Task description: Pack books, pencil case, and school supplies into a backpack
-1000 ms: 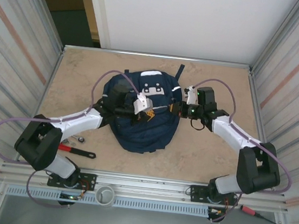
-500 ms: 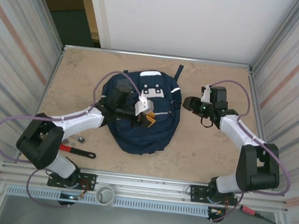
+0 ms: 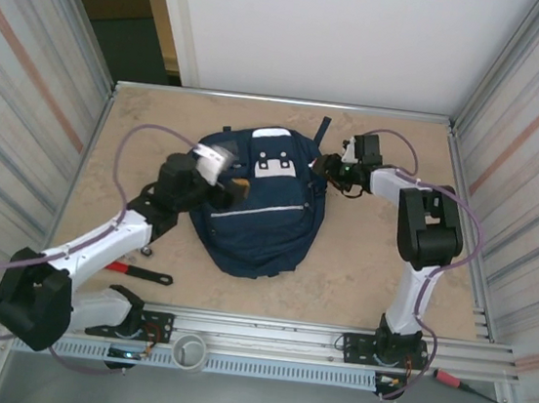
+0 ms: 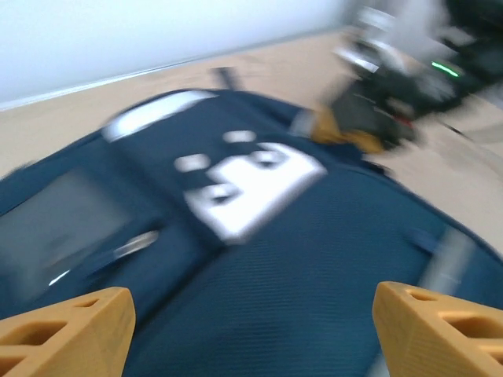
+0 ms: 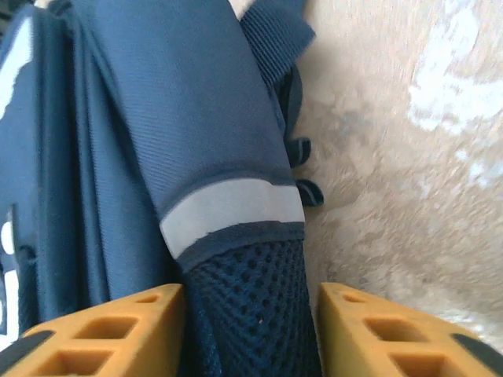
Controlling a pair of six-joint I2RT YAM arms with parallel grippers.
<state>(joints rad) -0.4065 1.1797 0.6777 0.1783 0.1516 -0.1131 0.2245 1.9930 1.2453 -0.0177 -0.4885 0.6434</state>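
Left pincer [image 4: 251,330] gapes empty over the backpack [image 4: 236,196]; right pincer [image 5: 250,330] pinches its mesh strap [image 5: 245,275].

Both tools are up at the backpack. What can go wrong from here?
1. Right tool straddles the backpack's mesh strap; whether it grips is unclear. Pulling away could drag the bag.
2. Left tool hangs open close over the fabric; a dip could snag it.
3. Red wrench lies beside the left arm; a sweep back could knock it.
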